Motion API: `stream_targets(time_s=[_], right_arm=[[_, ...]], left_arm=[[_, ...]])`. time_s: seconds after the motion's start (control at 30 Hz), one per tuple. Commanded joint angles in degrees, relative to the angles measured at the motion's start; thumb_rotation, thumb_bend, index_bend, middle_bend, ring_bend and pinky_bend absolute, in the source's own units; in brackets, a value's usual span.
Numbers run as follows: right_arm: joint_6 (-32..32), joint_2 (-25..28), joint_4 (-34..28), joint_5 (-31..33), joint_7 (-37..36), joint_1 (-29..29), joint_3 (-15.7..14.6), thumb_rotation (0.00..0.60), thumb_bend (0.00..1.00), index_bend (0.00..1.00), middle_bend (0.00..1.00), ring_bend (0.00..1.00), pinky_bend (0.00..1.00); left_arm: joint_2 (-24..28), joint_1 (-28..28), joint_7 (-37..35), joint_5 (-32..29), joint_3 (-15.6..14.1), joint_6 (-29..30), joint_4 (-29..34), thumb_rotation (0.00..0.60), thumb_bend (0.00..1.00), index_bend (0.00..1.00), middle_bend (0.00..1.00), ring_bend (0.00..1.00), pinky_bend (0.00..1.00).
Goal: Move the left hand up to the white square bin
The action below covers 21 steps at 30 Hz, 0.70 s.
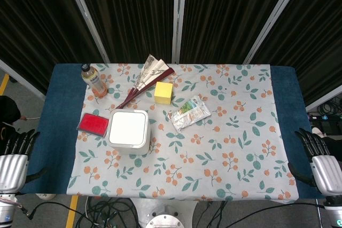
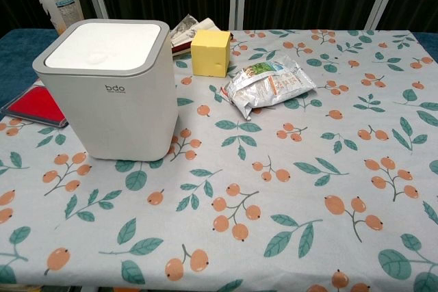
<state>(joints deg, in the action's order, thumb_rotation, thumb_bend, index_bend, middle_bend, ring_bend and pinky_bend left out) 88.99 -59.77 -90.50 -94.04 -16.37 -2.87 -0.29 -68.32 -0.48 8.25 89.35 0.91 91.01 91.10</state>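
Note:
The white square bin (image 1: 129, 131) stands with its lid closed on the flowered tablecloth, left of the middle; the chest view shows the bin (image 2: 106, 87) close up at the left. My left hand (image 1: 15, 156) hangs off the table's left front corner, well left of the bin and apart from it, fingers spread and holding nothing. Off the right front corner my right hand (image 1: 320, 158) is likewise open and empty. Neither hand appears in the chest view.
A red flat case (image 1: 93, 123) lies just left of the bin. Behind it are a drink bottle (image 1: 94, 81), a folded fan (image 1: 147, 77), a yellow block (image 1: 163, 92) and a snack packet (image 1: 188, 112). Blue table edges (image 1: 60, 126) flank the cloth.

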Motion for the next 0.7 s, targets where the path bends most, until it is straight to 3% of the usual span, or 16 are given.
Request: stream_targets(time_s=[0.03,0.37,0.5,0.7], right_arm=[[-0.25,-0.12,0.06,0.01,0.09,-0.11,-0.03,0.600,0.26,0.00,0.00,0.00,0.00],[-2.33,-0.67,0.61,0.96,0.74,-0.60,-0.26,0.600,0.26,0.00,0.00,0.00,0.00],[-5.13,-1.62,0.78,2.20,1.79,-1.51,-0.32,0.600,0.26,0.00,0.00,0.00,0.00],[-9.54,-2.32,0.64,4.28,3.90,-2.83,-0.59,0.600,0.26,0.00,0.00,0.00,0.00]], left_arm=[[0.08,0.04,0.00,0.00,-0.01,0.03,0.01,0.600,0.03,0.10,0.06,0.07,0.00],[1.74,-1.20,-1.39,3.49,-0.07,0.44,1.10,0.600,0.03,0.10,0.06,0.07,0.00],[3.61,-5.11,-3.50,10.02,0.23,-0.60,1.54,0.600,0.03,0.10,0.06,0.07,0.00],[7.17,-13.69,-8.08,19.74,-0.07,-6.68,3.64,0.600,0.03,0.12,0.06,0.07,0.00]])
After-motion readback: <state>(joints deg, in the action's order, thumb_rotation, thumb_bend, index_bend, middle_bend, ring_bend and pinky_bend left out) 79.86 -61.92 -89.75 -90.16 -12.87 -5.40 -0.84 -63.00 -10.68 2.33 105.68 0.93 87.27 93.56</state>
